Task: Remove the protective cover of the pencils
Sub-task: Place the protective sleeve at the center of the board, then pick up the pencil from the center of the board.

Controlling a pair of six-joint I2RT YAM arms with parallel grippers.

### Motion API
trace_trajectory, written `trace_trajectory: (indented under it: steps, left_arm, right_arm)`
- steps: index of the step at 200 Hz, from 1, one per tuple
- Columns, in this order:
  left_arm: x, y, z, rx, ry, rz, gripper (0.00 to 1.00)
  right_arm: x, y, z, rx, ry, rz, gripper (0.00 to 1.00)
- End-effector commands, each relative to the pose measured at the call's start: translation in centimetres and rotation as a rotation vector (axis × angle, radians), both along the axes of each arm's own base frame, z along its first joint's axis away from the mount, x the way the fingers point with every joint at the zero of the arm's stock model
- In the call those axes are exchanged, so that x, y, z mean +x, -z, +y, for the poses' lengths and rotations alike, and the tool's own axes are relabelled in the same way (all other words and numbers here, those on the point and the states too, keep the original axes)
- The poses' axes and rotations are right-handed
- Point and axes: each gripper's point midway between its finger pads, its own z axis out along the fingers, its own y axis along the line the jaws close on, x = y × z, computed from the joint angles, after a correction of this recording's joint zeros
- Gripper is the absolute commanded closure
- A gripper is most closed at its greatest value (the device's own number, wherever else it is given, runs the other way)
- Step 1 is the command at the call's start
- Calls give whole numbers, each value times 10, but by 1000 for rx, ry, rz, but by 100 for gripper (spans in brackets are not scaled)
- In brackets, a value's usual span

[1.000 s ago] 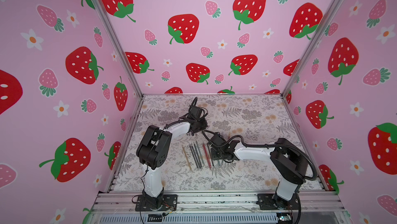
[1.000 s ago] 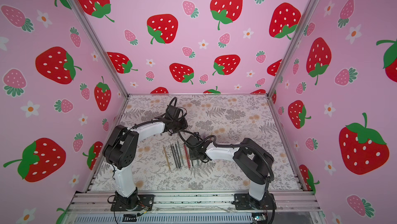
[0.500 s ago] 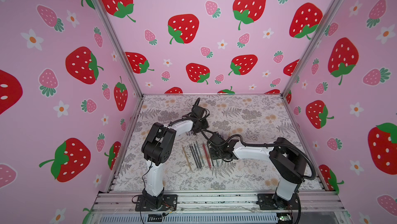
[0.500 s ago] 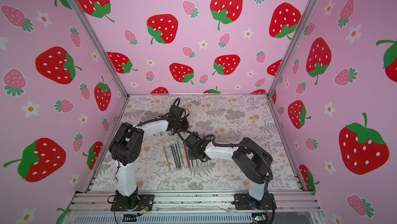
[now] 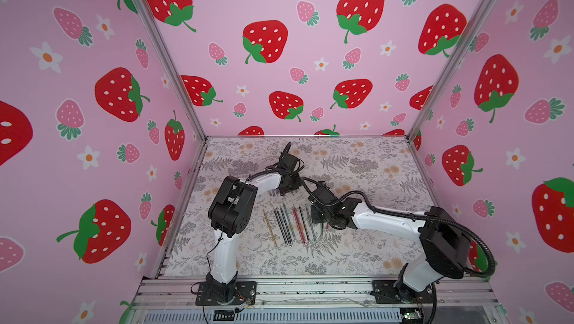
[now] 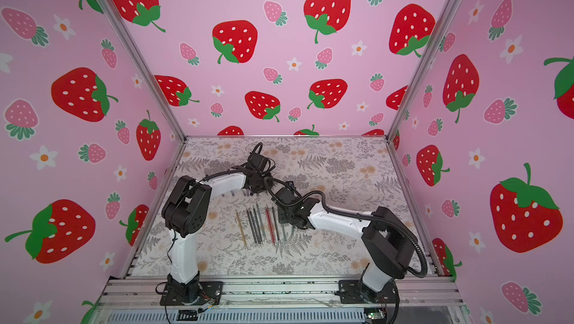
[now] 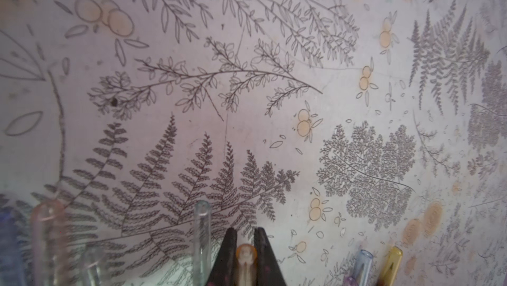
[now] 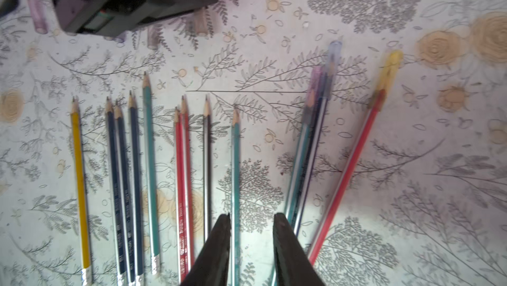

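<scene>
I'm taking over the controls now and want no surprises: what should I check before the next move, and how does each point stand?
1. Right tool open, teal pencil lying on the table between its jaws: ok.
2. Left tool free: not ok, shut on an orange cap.
3. All caps off: not ok; purple cap, blue cap and yellow cap sit on pencils.
4. Capped pencils apart: cannot tell; the purple and blue ones run close together.
5. Bare pencils flat, side by side: ok.
</scene>
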Motion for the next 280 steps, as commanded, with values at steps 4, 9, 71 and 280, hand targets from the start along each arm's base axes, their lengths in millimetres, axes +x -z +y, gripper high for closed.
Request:
trace_trajectory:
  steps: [4, 9, 71, 280]
  left_arm:
    - [3, -7, 0, 27, 1, -11, 87]
    - [2, -7, 0, 28, 0, -10, 86]
    - [3, -12, 0, 25, 4, -16, 77]
    - [-29, -94, 15, -89, -11, -195, 70]
  right_arm:
    - [0, 13, -26, -63, 63, 22, 71]
    - [0, 15, -27, -64, 66, 25, 71]
    - [1, 32, -33, -89, 96, 80, 72]
    - [6, 40, -17, -91, 56, 127, 92]
